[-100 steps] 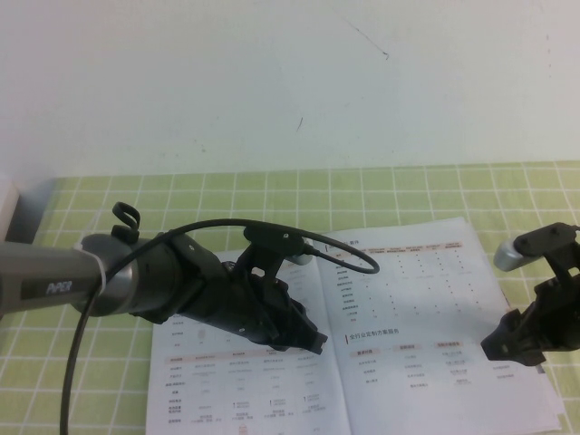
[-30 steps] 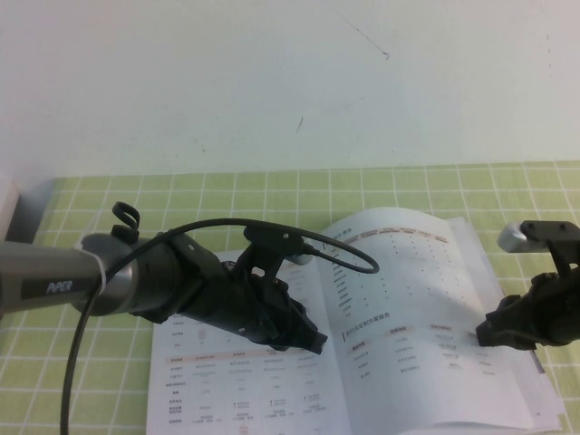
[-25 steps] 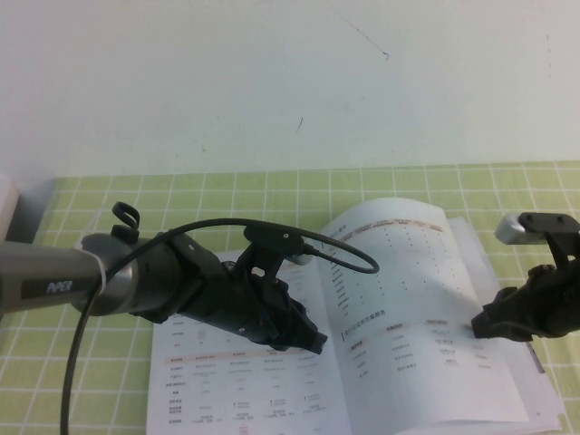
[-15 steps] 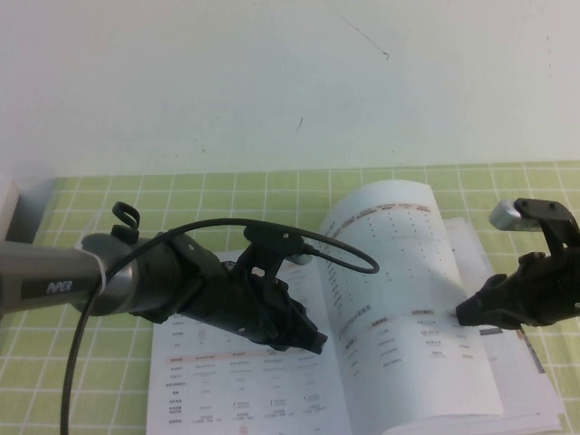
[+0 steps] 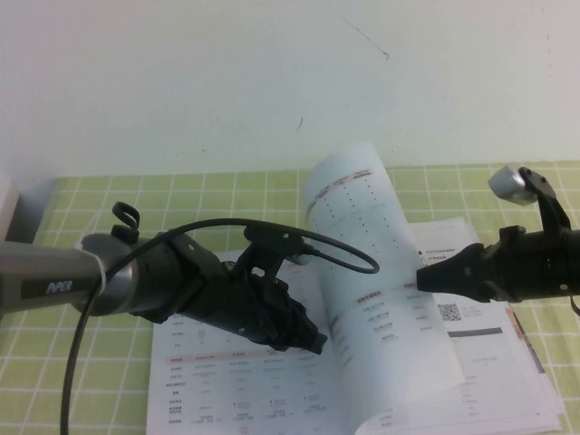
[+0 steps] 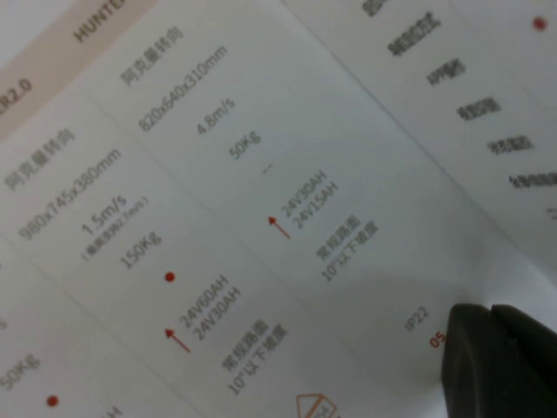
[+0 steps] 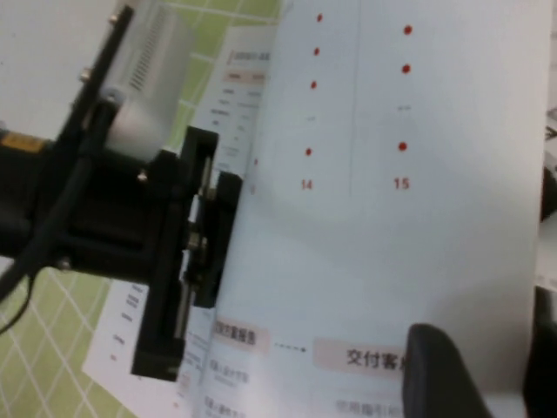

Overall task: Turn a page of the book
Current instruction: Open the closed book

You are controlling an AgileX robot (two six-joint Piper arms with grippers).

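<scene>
The book (image 5: 236,390) lies open on the green checked mat. My left gripper (image 5: 315,344) is shut, its tips resting on the left-hand leaf near the spine; in the left wrist view the tips (image 6: 492,348) touch printed tables (image 6: 218,200). My right gripper (image 5: 424,278) is partly closed on the page (image 5: 362,236), holding its outer edge. The page stands curled upright over the spine, its grey tables facing left. In the right wrist view the page (image 7: 392,131) runs between my fingers (image 7: 444,374), with my left arm (image 7: 130,218) behind it.
The uncovered right-hand leaf shows a QR code (image 5: 449,311) and text. The green checked mat (image 5: 181,190) reaches back to a white wall. A white object (image 5: 7,204) sits at the far left edge. A black cable (image 5: 344,258) loops above the left wrist.
My right gripper has taken the right-hand page by its edge, lifted it and moved left. The page rose from flat to upright, uncovering the leaf beneath. The left arm has not moved.
</scene>
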